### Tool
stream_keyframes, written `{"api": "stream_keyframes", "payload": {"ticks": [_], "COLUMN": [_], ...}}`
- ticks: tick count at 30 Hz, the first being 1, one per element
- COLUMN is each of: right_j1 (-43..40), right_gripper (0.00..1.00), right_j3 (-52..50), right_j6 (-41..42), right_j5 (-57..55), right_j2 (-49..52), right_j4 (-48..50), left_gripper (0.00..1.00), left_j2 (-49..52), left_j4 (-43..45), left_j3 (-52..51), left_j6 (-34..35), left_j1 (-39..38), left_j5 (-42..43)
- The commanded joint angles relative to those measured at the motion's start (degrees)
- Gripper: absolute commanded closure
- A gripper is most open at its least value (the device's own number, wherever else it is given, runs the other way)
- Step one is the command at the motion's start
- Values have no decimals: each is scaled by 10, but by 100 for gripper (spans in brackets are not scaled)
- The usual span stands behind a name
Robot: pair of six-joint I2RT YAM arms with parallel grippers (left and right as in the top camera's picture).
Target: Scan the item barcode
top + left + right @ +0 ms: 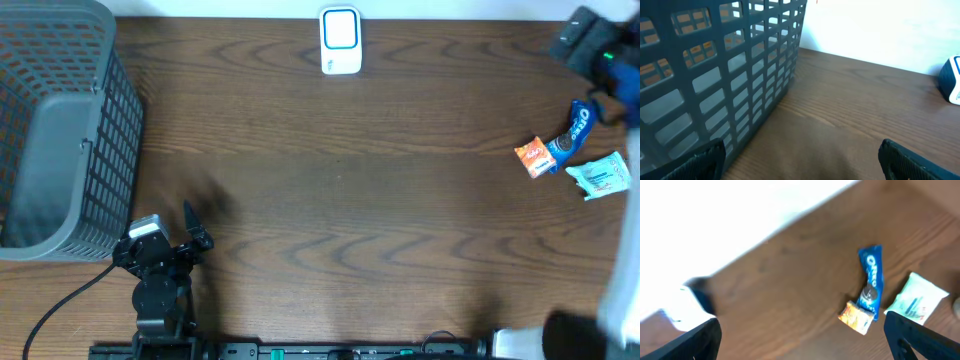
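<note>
1. From overhead, my left end effector (197, 228) sits near the front left of the counter (340, 200), just beside the front corner of the grey basket (60, 130). Its fingers are spread and hold nothing.
2. In the same view the white scanner (340, 41) stands at the back edge, about mid-counter.
3. Three packs lie together at the right end, well apart from the scanner. The blue Oreo pack (577, 128) is there, with the orange pack (536, 157) touching its near end and the pale pack (602, 175) just beside them to the right.
4. My right arm (592, 42) is a blur in the back right corner, above the packs. I cannot tell the state of its end effector from here.
5. From my left wrist, the left end effector (800, 165) is wide open, with one finger at each lower corner and only bare counter between. The basket wall (715, 75) fills the left, and the scanner (951, 80) shows at the right edge.
6. From my right wrist, the right end effector (802, 342) is wide open too and grips nothing. It hangs in the air above the counter.
7. Also in that view, the Oreo pack (871, 277) lies below with the orange pack (856, 317) at its lower end. The pale pack (915, 300) is just to their right, and none of the three touches my fingers (920, 340).
</note>
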State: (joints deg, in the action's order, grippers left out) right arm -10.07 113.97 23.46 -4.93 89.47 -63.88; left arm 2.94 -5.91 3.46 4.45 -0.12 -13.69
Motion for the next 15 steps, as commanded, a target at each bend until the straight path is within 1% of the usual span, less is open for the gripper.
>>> {"api": "stream_keyframes", "payload": {"ticks": [1, 7, 15], "right_j1": [-1, -1, -1], "right_gripper": [1, 1, 1], "right_j3": [4, 4, 4], "right_j6": [1, 1, 1], "right_j5": [-8, -8, -8], "right_j2": [-77, -183, -285], "right_j4": [-33, -65, -80], "left_gripper": [2, 2, 2], "left_j2": [-1, -1, -1], "left_j4": [-6, -6, -6], "left_j3": [-16, -16, -16], "left_j6": [-3, -3, -3], "left_j1": [-2, -2, -2], "left_j5": [-5, -5, -5]}}
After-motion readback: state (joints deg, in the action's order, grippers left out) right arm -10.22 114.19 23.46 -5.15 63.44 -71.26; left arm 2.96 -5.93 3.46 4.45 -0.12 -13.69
